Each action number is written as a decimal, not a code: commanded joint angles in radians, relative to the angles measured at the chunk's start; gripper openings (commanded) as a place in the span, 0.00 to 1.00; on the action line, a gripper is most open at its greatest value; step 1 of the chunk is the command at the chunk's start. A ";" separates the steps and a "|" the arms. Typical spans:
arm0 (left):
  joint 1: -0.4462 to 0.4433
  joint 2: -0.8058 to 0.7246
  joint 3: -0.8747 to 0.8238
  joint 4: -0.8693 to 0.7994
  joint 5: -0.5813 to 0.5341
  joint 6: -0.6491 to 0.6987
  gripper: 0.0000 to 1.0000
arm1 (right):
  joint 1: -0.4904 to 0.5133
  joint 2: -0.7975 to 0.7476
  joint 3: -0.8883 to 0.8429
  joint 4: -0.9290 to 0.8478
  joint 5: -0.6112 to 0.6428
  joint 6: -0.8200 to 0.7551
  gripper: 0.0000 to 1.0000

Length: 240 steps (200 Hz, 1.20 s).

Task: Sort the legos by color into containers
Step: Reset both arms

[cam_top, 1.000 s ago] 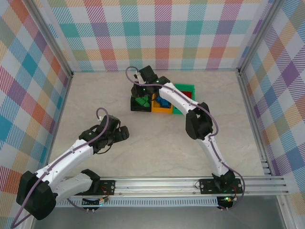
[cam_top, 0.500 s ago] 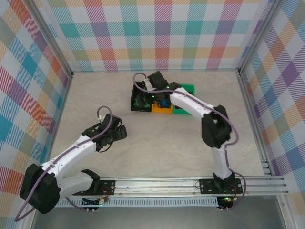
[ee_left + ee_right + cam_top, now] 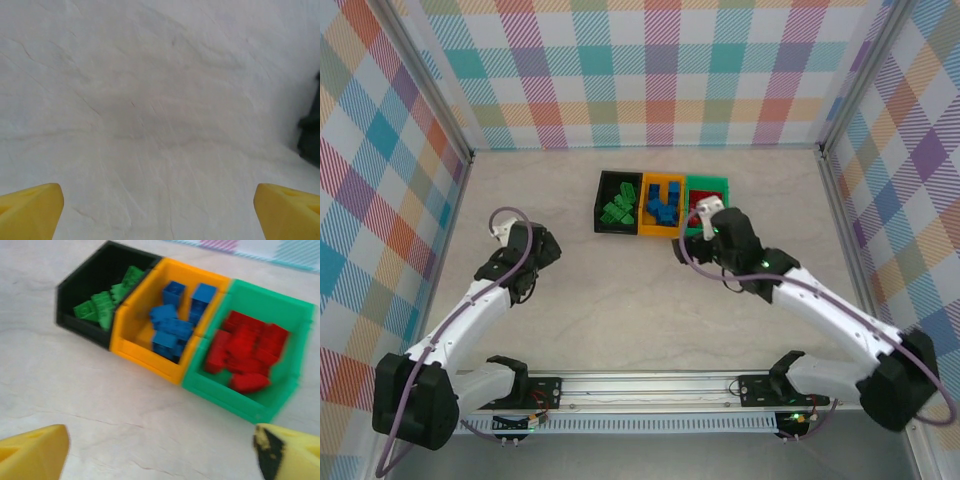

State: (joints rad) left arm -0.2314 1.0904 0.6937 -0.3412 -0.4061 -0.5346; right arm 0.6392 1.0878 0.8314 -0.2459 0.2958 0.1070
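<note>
Legos [image 3: 660,205] lie sorted in the containers [image 3: 665,232]; both my pincers are spread wide and empty.

From above, the joined row sits toward twelve o'clock on the table [image 3: 620,310]: green bricks [image 3: 617,208] in the black bin [image 3: 603,180], blue bricks [image 3: 662,200] in the orange bin [image 3: 652,230], red bricks [image 3: 700,208] in the green bin [image 3: 715,181]. My left pincer [image 3: 535,250] hangs toward nine o'clock, well apart from the bins. My right pincer [image 3: 712,220] is at the green bin's seven o'clock corner. At my left wrist, yellow fingers [image 3: 30,212] stand far apart, with bare table between and nothing gripped. At my right wrist, the fingers [image 3: 35,450] are equally wide and hold nothing. The bins lie ahead, slightly blurred: black at eleven, orange at twelve, green at two o'clock.
</note>
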 commanded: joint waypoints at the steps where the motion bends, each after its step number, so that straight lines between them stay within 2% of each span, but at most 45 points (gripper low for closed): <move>1: 0.054 0.022 0.012 0.108 -0.040 0.035 1.00 | -0.070 -0.112 -0.111 0.126 0.112 -0.029 0.99; 29: 0.093 0.052 -0.032 0.207 -0.073 0.062 1.00 | -0.202 -0.191 -0.283 0.265 0.181 -0.020 0.99; 40: 0.094 0.053 -0.063 0.271 -0.110 0.074 1.00 | -0.260 -0.188 -0.361 0.386 0.179 -0.023 0.99; 55: 0.096 0.049 -0.123 0.376 -0.173 0.091 1.00 | -0.338 -0.130 -0.426 0.501 0.184 0.007 0.99; 78: 0.097 0.058 -0.225 0.624 -0.166 0.235 1.00 | -0.421 -0.016 -0.384 0.469 0.194 0.064 0.99; 106: 0.098 0.131 -0.303 0.857 -0.180 0.348 1.00 | -0.481 0.081 -0.412 0.673 0.085 -0.052 0.99; 115: 0.097 0.173 -0.320 0.936 -0.160 0.378 1.00 | -0.511 0.121 -0.411 0.721 0.043 -0.065 0.99; 135: 0.097 0.267 -0.327 1.044 -0.111 0.436 1.00 | -0.563 0.237 -0.410 0.842 0.034 -0.018 0.99; 145: 0.099 0.269 -0.327 1.055 -0.092 0.455 1.00 | -0.578 0.287 -0.412 0.911 0.017 -0.019 0.99; 157: 0.101 0.288 -0.373 1.204 -0.076 0.489 1.00 | -0.582 0.323 -0.416 0.953 -0.005 -0.022 0.99; 170: 0.110 0.310 -0.384 1.229 -0.015 0.500 1.00 | -0.585 0.347 -0.440 1.020 -0.059 -0.044 0.99; 199: 0.112 0.450 -0.439 1.468 0.102 0.547 1.00 | -0.588 0.411 -0.499 1.182 -0.166 -0.085 0.99; 207: 0.110 0.496 -0.437 1.516 0.106 0.555 1.00 | -0.589 0.439 -0.497 1.216 -0.184 -0.097 0.99; 214: 0.111 0.504 -0.428 1.509 0.099 0.557 1.00 | -0.589 0.436 -0.480 1.169 -0.205 -0.104 0.99; 240: 0.110 0.489 -0.319 1.278 0.107 0.557 1.00 | -0.633 0.445 -0.411 1.051 -0.317 -0.092 0.99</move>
State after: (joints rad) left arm -0.1318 1.5810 0.2810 0.9737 -0.3374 -0.0063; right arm 0.0463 1.5272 0.3595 0.8009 0.1173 0.0284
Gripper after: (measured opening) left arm 0.996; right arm 0.990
